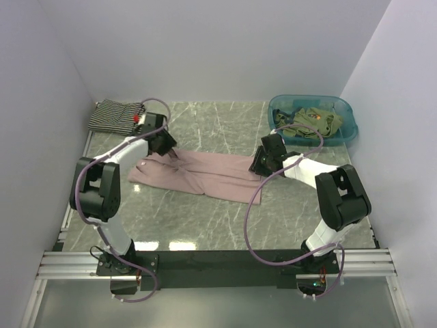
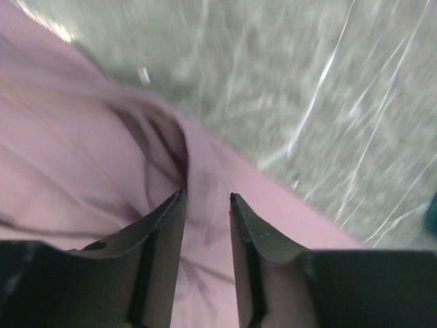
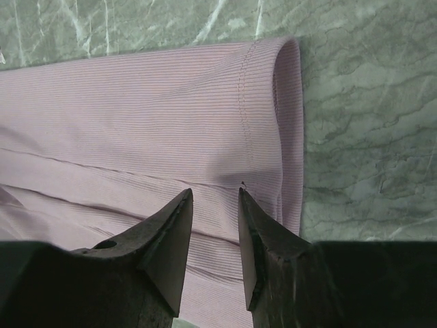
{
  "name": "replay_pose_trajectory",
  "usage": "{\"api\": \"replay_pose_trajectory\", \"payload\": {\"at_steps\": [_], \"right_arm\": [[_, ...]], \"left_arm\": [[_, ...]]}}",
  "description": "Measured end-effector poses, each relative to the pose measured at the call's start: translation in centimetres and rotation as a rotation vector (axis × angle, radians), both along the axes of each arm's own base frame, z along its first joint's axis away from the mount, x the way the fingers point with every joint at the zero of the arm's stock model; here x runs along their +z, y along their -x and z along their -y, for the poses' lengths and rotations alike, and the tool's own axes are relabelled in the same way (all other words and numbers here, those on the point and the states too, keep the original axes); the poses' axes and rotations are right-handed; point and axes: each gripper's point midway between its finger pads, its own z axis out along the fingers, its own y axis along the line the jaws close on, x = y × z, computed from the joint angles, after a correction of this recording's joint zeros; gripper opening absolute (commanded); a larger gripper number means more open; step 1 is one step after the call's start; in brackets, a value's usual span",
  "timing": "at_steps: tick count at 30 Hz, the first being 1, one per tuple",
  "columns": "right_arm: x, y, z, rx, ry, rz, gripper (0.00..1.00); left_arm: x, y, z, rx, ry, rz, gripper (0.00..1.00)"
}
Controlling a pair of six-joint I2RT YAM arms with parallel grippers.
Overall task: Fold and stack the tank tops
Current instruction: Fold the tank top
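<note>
The left end effector is moving above the pink tank top. Its jaws are a little apart, with creased cloth running up into the gap. The wrist view is smeared, so it cannot be told whether they pinch that crease. The right end effector also has its jaws narrowly apart. Here the ribbed cloth lies flat between them, just inside the stitched, turned-over edge at the right of the wrist view (nothing looks gripped on this side).

Outward from them, in the top view, the pink tank top lies stretched across the middle of the worktop. One arm is at its upper-left end and the other at its right end. The striped tank top lies in the upper left corner. The olive green tank tops sit in the teal basin at upper right.

The main risk appears to be an uneven hold. If one side catches only the top layer, or nothing at all, a lift would likely drag the garment askew and leave the fold crooked. The wrinkle by the left jaws could get pressed into the fold, and thin cloth may slip from a shallow pinch.
</note>
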Motion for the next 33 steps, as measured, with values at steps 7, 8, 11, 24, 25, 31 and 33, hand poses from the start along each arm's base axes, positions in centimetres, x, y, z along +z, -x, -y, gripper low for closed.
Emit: {"api": "replay_pose_trajectory", "payload": {"at_steps": [7, 8, 11, 24, 25, 31, 33], "right_arm": [[0.2, 0.0, 0.0, 0.000, -0.001, 0.004, 0.40], [0.2, 0.0, 0.0, 0.000, -0.002, 0.005, 0.40], [0.3, 0.0, 0.0, 0.000, -0.002, 0.006, 0.40], [0.5, 0.0, -0.1, 0.001, -0.005, 0.012, 0.40], [0.5, 0.0, -0.1, 0.001, -0.005, 0.012, 0.40], [0.5, 0.0, -0.1, 0.001, -0.005, 0.012, 0.40], [0.5, 0.0, -0.1, 0.001, -0.005, 0.012, 0.40]], "left_arm": [[-3.4, 3.5, 3.4, -0.032, -0.032, -0.149, 0.34], [-3.8, 3.9, 3.5, -0.031, -0.041, -0.164, 0.35], [-4.3, 4.5, 3.8, -0.029, -0.062, -0.189, 0.36], [-4.3, 4.5, 3.8, -0.001, -0.100, -0.185, 0.34], [-4.5, 4.5, 3.7, -0.002, -0.101, -0.189, 0.34], [-5.6, 4.7, 3.7, -0.003, -0.110, -0.211, 0.28], [-5.8, 4.7, 3.7, -0.005, -0.113, -0.214, 0.20]]}}
